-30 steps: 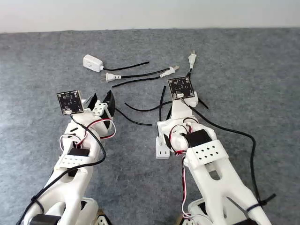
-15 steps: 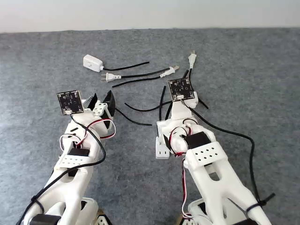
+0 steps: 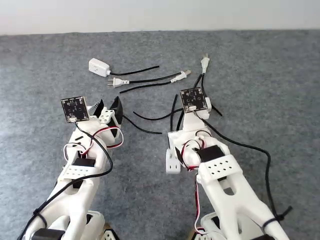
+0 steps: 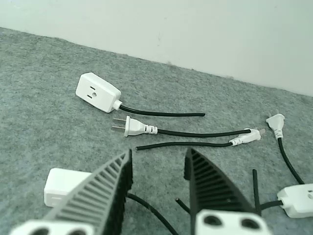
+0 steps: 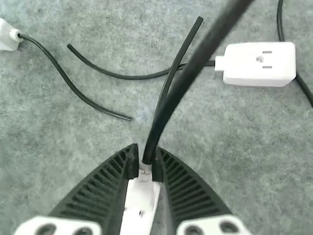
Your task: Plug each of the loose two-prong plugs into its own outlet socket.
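Inside right end effector's (image 5: 144, 164) grip, white plug (image 5: 142, 193).

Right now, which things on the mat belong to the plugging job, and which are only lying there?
For the job:
outlet socket; two-prong plug; second plug; third plug; socket beside the right arm; white corded piece held in the right gripper.

Not of the job:
grey mat; the arm's own black cable.

A white outlet socket (image 3: 98, 67) is seen far left, a two-prong plug (image 3: 116, 82) laid flat just nearer; a second plug (image 5: 141, 193) is clamped in the right gripper (image 5: 144, 159).
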Controlling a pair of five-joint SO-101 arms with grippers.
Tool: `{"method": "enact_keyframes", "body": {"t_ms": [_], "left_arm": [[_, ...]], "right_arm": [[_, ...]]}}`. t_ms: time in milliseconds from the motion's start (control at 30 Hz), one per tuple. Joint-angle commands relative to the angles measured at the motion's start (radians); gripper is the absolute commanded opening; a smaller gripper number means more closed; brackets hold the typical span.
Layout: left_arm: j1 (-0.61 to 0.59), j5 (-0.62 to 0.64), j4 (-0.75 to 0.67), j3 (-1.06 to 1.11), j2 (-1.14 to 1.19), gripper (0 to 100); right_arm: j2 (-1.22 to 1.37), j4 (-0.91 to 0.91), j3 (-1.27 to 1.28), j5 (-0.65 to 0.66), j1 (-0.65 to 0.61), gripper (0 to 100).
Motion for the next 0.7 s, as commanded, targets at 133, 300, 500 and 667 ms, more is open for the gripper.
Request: {"method": "enact_keyframes", "body": {"t_ms": [133, 300, 500, 667], "left_arm": [[0.002, 0.009, -0.031, 0.004, -0.031, 16], [0.002, 0.009, -0.031, 0.004, -0.029, 16], [0.003, 0.009, -0.031, 0.004, -0.026, 16], [0.003, 0.009, -0.031, 0.004, -0.026, 16]], "right_arm": [[-0.148, -0.025, 0.095, 0.051, -0.018, 0.9], [-0.308, -0.065, 0.199, 0.081, -0.019, 0.9], [-0.426, -0.067, 0.262, 0.089, -0.019, 0.9], [-0.479, -0.07, 0.325, 0.152, -0.019, 0.9]]}}
